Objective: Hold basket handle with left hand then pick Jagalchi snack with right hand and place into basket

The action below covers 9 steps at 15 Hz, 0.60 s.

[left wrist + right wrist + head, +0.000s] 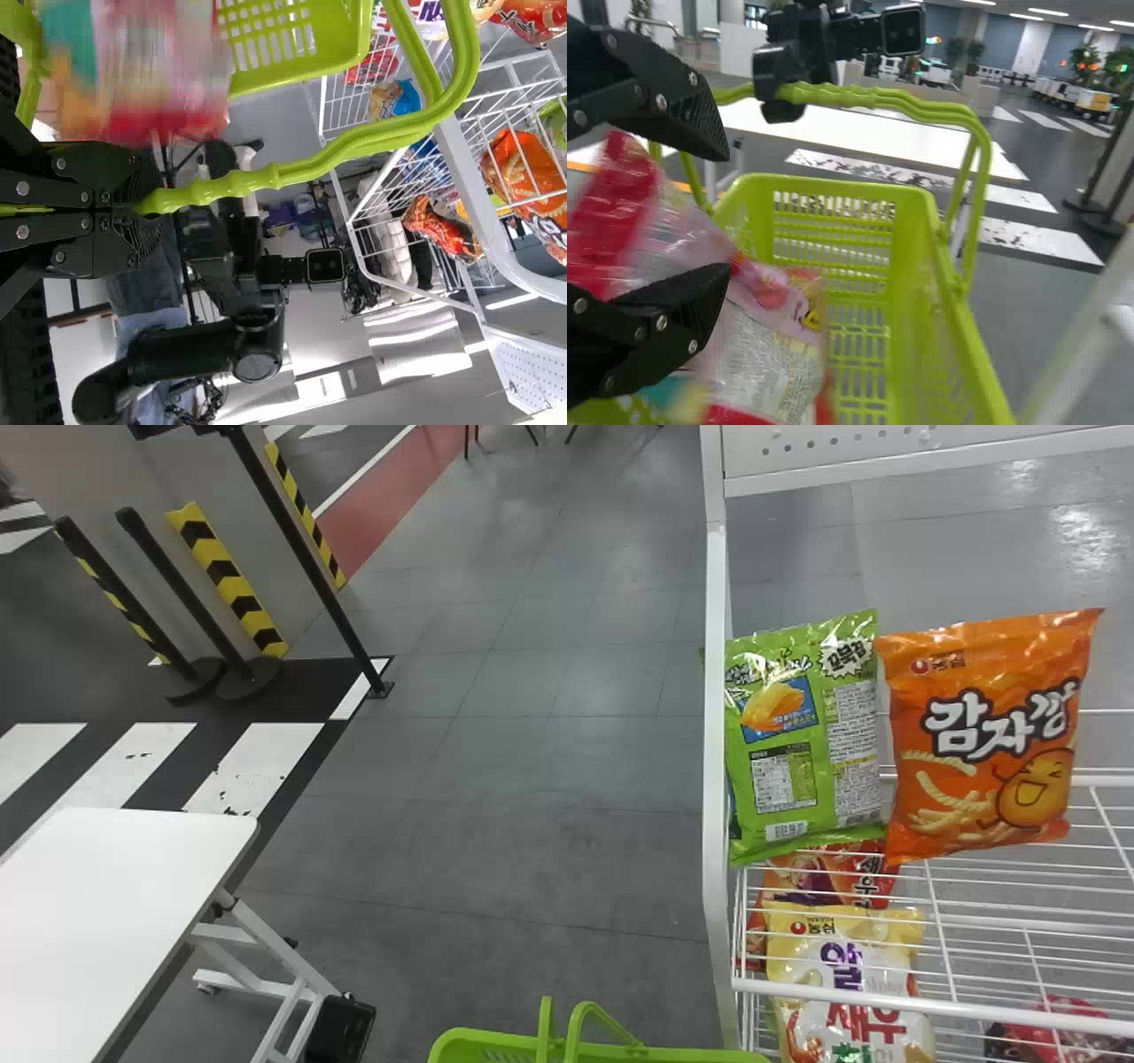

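Observation:
The green basket [474,1038] shows at the bottom edge of the head view. In the left wrist view my left gripper [143,200] is shut on the basket's green handle [310,163], and a blurred pink, white and red snack bag [146,75] is beside it. My right gripper [729,208] stands open in the right wrist view, its fingers wide apart. Behind and between them the snack bag [766,359] lies tilted at the basket [921,292]'s mouth; how deep it sits I cannot tell. The left gripper [782,88] appears there on the handle.
A white wire shelf [886,1005] at the right carries orange [983,735], green [802,735] and yellow-white [846,974] snack bags. A white table [106,903] stands at the left. Black posts [301,549] stand farther back. The right arm [190,354] shows in the left wrist view.

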{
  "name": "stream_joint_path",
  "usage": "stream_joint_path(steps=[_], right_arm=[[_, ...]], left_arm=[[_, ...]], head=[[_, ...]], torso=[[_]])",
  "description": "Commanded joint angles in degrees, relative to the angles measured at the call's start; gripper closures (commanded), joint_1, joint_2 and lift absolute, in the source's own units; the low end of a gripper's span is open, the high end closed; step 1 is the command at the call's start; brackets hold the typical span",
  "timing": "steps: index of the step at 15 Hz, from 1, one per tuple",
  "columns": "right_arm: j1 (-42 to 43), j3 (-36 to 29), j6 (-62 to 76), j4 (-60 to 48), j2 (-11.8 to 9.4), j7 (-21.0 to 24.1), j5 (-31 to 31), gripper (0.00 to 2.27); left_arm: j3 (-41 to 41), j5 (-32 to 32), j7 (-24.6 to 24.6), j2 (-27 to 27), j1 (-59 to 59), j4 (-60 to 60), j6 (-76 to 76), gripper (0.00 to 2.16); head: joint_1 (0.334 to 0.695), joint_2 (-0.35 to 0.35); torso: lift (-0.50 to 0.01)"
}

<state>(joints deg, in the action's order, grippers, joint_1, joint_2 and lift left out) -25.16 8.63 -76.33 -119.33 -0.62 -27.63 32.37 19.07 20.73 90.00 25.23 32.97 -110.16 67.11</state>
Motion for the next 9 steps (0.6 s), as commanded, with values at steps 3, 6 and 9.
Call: stream_joint_path(steps=[3, 6, 9], right_arm=[[-4.4, -3.0, 8.0, -6.7, -0.3, 0.1, -6.3, 0.07], [-9.6, -5.3, 19.8, -10.0, -0.5, 0.1, -12.8, 0.08], [-15.4, -6.0, 40.2, -10.0, -0.6, 0.2, -18.3, 0.09]], left_arm=[[0.0, -0.1, 0.6, -0.1, -0.4, 0.5, 0.0, 2.05], [0.0, 0.0, 0.6, -0.1, -0.8, 0.8, 0.0, 2.05], [-0.3, -0.1, 0.6, -0.1, -1.3, 1.3, 0.0, 2.05]], head=[[0.695, 0.350], [0.695, 0.350], [0.695, 0.350]], torso=[[-0.009], [-0.009], [-0.009]])
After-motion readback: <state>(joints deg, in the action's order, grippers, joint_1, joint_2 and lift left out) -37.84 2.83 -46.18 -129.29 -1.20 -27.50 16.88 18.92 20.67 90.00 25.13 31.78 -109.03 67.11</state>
